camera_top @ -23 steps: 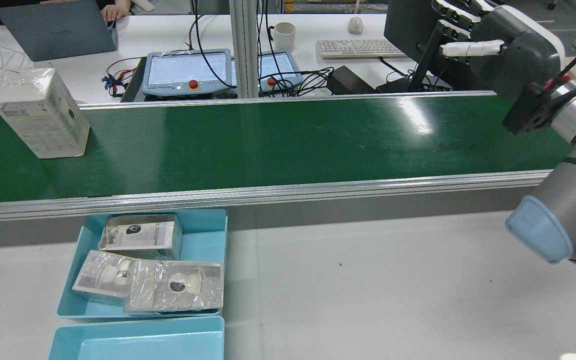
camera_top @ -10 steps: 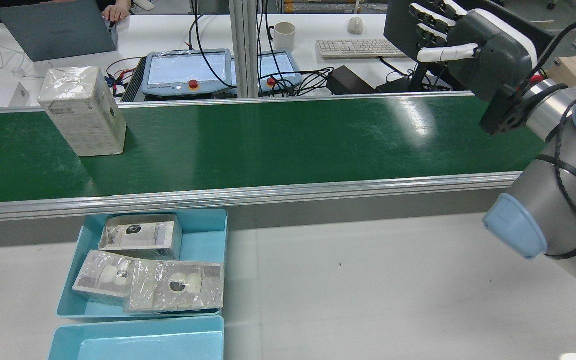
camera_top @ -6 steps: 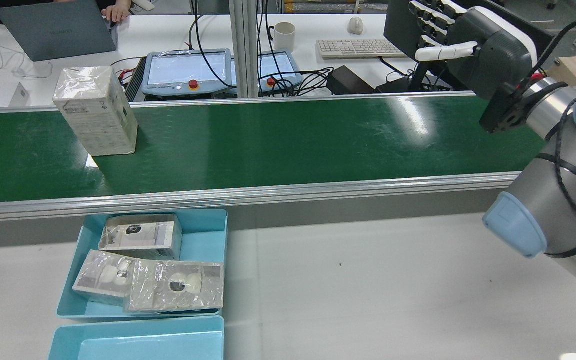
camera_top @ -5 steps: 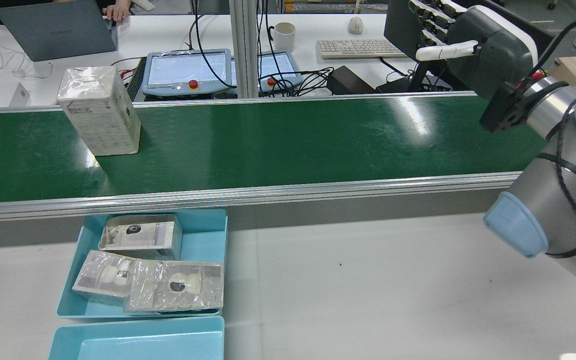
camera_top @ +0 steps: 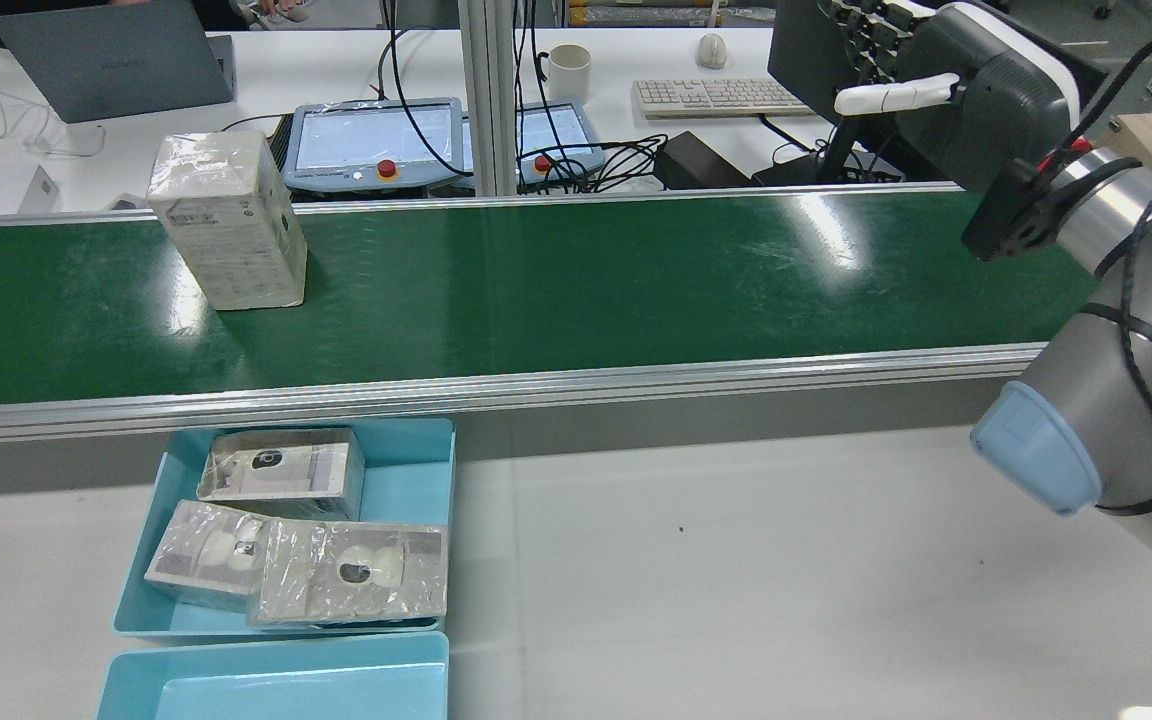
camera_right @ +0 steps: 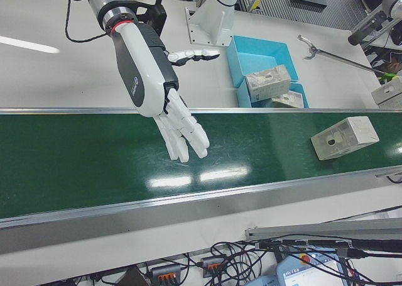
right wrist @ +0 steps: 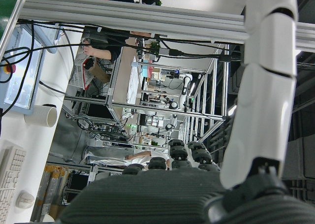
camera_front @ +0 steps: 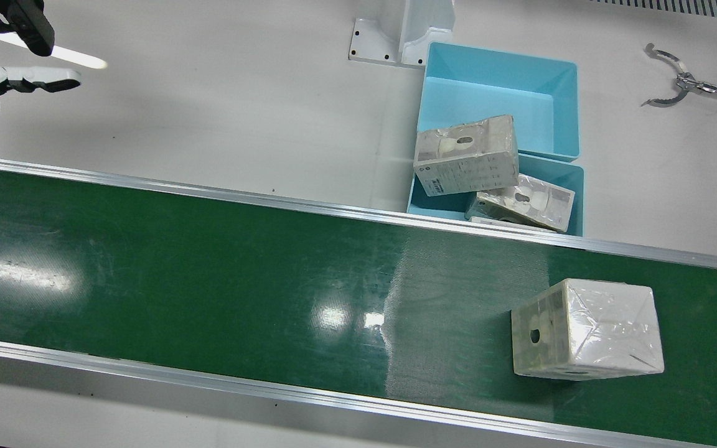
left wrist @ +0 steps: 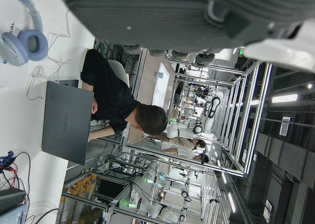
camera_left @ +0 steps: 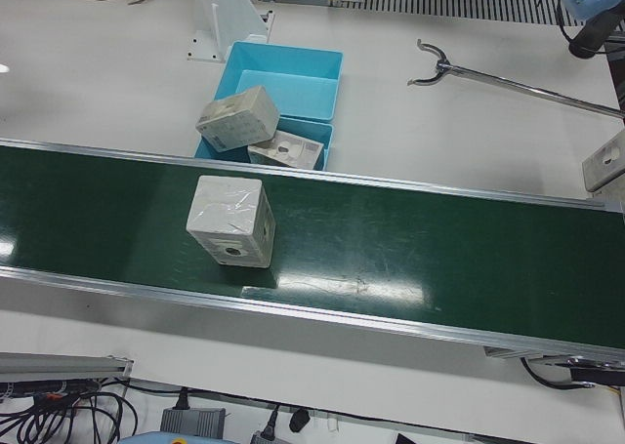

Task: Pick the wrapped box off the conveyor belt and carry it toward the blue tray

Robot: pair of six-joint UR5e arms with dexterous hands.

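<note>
While the wrapped box (camera_top: 228, 220) stands upright on the green conveyor belt (camera_top: 586, 280) at rear-view left, right hand (camera_right: 164, 104) hangs over the belt's other end, fingers spread, empty; blue tray (camera_top: 416, 470) lower left holds three boxes; left hand's state unclear

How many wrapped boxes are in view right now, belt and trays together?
4. One wrapped box stands on the conveyor belt. Three lie in the blue tray nearest the belt: rear one, left one, front one. More could be hidden beneath them.
</note>
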